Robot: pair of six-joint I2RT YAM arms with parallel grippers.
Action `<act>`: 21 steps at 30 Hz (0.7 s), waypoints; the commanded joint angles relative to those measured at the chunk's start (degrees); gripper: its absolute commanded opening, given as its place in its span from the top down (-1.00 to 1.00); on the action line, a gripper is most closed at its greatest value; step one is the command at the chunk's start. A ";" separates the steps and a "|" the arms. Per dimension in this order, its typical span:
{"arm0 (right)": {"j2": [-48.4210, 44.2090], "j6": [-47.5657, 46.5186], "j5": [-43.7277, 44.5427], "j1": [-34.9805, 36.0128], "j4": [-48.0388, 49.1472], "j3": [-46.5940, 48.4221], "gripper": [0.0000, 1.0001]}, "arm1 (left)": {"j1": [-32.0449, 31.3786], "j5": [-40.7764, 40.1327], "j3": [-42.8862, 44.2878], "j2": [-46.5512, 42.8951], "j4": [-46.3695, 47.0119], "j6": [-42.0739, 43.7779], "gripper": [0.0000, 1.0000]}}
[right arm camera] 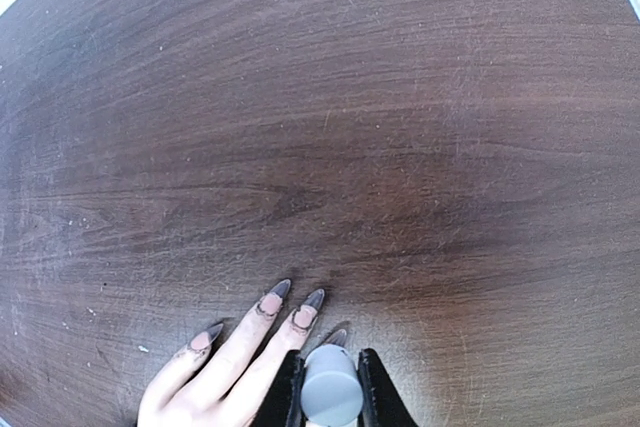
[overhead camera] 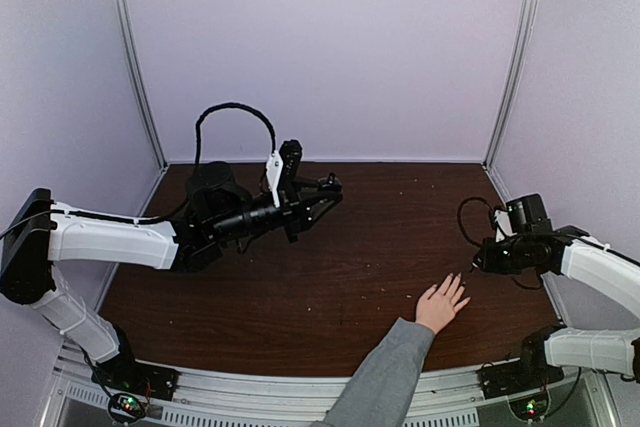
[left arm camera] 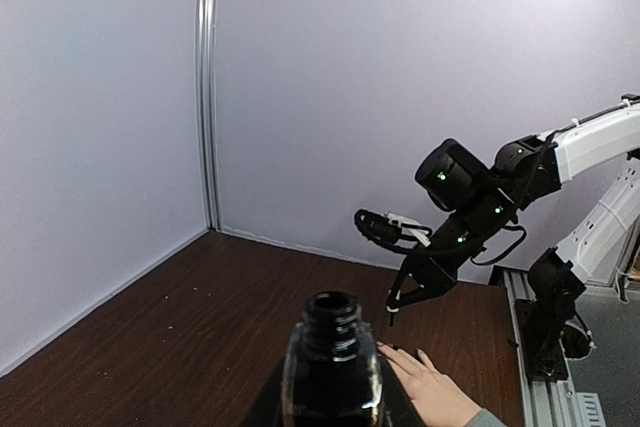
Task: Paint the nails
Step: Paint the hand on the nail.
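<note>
- Dark wood-grain table (overhead camera: 330, 267); pale lilac walls (overhead camera: 330, 47); metal corner posts (overhead camera: 135, 57).
- Left gripper (overhead camera: 330, 190) clamps open polish bottle (left arm camera: 332, 367).
- Right gripper (right arm camera: 330, 377) clamps grey cap (right arm camera: 331, 399) near nails (right arm camera: 271, 303).

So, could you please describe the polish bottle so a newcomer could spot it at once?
Start at the dark wooden table and follow the left arm to its pincer, over the far side. Clamped there is the bottle: small, dark and glossy, its threaded neck open and capless, the only container, well apart from the hand near the right arm.
</note>
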 commanded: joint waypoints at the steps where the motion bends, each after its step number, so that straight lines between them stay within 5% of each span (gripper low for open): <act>1: 1.23 -1.90 -1.34 -0.52 -2.09 2.75 1.00 | 0.41 0.13 0.36 0.28 3.94 -0.82 1.00; 21: 7.57 -3.17 -5.13 -0.52 -0.49 2.23 1.00 | 0.56 0.29 1.06 0.84 3.59 -0.65 1.00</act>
